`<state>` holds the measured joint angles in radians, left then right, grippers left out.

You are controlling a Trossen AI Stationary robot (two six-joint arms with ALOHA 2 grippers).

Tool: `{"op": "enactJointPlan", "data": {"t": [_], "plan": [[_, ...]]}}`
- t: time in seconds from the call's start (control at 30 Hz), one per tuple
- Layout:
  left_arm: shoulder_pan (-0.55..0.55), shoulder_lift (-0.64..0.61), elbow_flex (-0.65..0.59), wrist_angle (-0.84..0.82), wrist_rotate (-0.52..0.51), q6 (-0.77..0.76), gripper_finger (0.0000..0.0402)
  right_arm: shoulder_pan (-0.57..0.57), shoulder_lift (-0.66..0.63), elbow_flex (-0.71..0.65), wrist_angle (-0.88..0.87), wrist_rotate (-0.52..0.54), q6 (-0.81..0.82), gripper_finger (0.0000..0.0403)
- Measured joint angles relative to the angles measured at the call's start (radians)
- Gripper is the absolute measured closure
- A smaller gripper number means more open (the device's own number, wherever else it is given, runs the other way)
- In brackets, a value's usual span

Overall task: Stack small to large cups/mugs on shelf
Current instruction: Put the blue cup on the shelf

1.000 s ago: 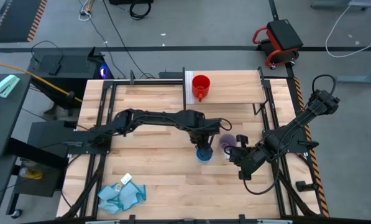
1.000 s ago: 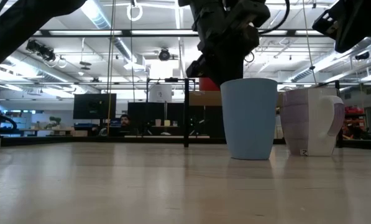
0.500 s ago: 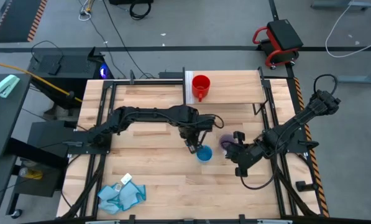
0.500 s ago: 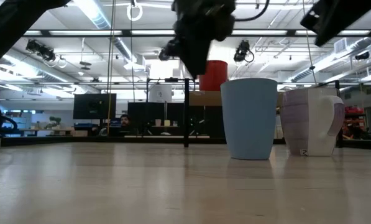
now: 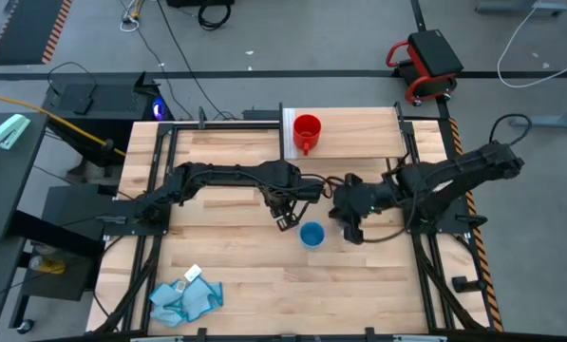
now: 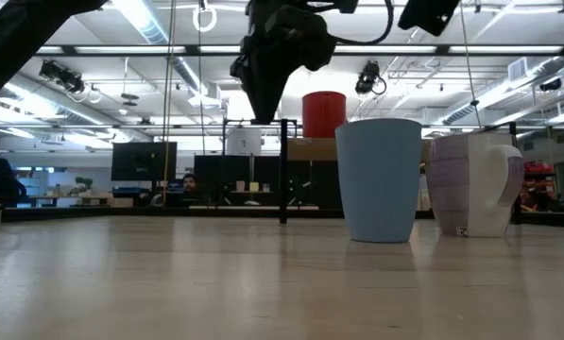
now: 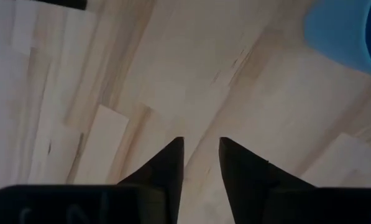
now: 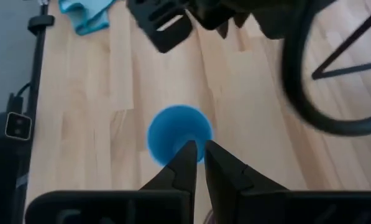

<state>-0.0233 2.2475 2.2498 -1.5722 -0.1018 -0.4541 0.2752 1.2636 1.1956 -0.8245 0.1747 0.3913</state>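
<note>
The red mug [image 5: 307, 133] stands upright on the light-wood shelf [image 5: 354, 133] at the table's far side. The blue mug [image 5: 311, 235] stands upright on the tabletop, mouth up. In the low view the lilac mug [image 6: 470, 184] stands just beside the blue mug [image 6: 378, 179]; from above, my right arm hides it. My left gripper [image 5: 285, 221] hangs above the table just left of the blue mug, its fingers [image 7: 173, 155] a little apart and empty. My right gripper [image 5: 349, 228] hovers right of the blue mug, shut, with the mug's mouth [image 8: 179, 134] beyond its tips.
A light-blue cloth [image 5: 183, 299] lies crumpled near the table's near left corner. Black frame rails run along both table sides. Thin black posts [image 5: 397, 157] carry the shelf. Bare wood lies between the mugs and the near edge.
My left gripper has left the blue mug, risen and drawn toward the table's left. The blue mug stays standing where it was. My right arm has swung from the right side toward the table's middle, over the lilac mug and close to the blue mug.
</note>
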Motion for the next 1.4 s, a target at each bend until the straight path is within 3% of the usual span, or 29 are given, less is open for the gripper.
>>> {"op": "enactJointPlan", "data": {"t": [0.23, 0.57, 0.7, 1.0, 1.2, 1.4], "plan": [[0.070, -0.045, -0.001, 0.001, -0.010, 0.020, 0.0318, -0.019, 0.032, -0.008, -0.008, -0.030, -0.009, 0.0363], [0.242, -0.165, 0.001, 0.003, -0.144, 0.020, 0.0343, -0.040, 0.049, -0.009, -0.003, -0.032, -0.028, 0.0364], [0.299, -0.169, 0.000, 0.002, -0.175, 0.027, 0.0353, -0.072, 0.054, -0.009, -0.003, -0.106, -0.035, 0.0359], [0.394, -0.158, -0.001, 0.047, -0.176, 0.114, 0.0373, -0.093, 0.064, -0.009, 0.020, -0.128, -0.077, 0.0305], [0.467, -0.158, -0.004, 0.055, -0.176, 0.143, 0.0376, -0.126, 0.145, 0.014, 0.034, -0.128, -0.081, 0.0274], [0.546, -0.162, -0.125, 0.100, -0.130, 0.213, 0.0371, -0.180, 0.236, 0.097, -0.061, -0.124, -0.110, 0.0272]]}}
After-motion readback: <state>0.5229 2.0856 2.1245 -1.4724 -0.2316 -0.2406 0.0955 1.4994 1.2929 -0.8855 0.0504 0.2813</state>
